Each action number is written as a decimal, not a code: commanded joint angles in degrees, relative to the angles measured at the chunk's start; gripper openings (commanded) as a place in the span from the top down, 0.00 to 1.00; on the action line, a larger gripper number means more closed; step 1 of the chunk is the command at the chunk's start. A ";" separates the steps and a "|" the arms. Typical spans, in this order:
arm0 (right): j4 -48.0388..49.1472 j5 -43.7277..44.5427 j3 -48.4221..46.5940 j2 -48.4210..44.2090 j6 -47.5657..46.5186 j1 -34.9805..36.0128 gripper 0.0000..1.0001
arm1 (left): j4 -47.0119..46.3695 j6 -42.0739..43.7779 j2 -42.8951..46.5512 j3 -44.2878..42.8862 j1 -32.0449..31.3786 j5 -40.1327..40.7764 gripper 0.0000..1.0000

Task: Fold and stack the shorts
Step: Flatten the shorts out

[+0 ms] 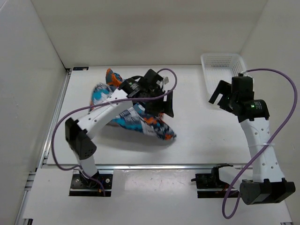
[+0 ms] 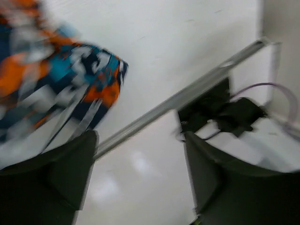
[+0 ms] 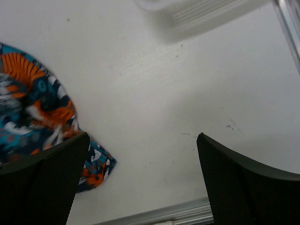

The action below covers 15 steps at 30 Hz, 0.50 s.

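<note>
So the soft navy, orange, teal and white print cloth shorts (image 1: 147,125) are dropping in a rumpled, lopsided heap onto the white bench (image 1: 197,145), left of centre, not flat at all. The left hand (image 1: 166,105) sits right over the heap's right side, fingers spread, nothing between them in its wrist view. My guess is it's lining up for a fresh pinch on an edge to pull the fabric out. The right hand (image 1: 219,93) hangs wide open and empty, well off to the right by the white plastic mesh basket (image 1: 222,61), on the move and soon to close its fingers.
</note>
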<state>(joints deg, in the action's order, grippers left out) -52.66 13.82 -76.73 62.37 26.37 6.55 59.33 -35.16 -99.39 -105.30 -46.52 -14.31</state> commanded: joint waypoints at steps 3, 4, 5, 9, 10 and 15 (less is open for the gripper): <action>0.11 -6.44 6.58 -0.49 -1.76 -0.66 0.00 | 7.91 -0.26 6.48 -5.27 8.80 5.87 0.00; 0.89 -7.14 7.38 -0.49 -1.76 -0.66 0.00 | 7.91 0.26 7.89 -4.75 10.64 5.87 0.00; 1.42 -8.01 8.25 -1.19 -1.24 -0.66 0.00 | 7.38 0.26 10.68 -1.87 14.67 5.87 0.00; 3.26 -14.06 13.87 -2.60 1.04 -0.14 0.00 | 6.15 3.32 15.89 10.15 27.59 1.16 0.16; 3.27 -16.18 15.45 -2.60 1.92 -0.13 0.03 | 7.37 4.04 16.68 12.63 30.93 0.60 0.19; 11.69 -27.70 30.56 -4.88 10.35 4.77 0.07 | 6.76 5.37 25.89 33.52 47.38 -0.46 0.18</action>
<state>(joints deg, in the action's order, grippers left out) -46.24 -4.01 -51.88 59.44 31.14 7.86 63.40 -31.68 -76.23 -81.38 -3.22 -12.10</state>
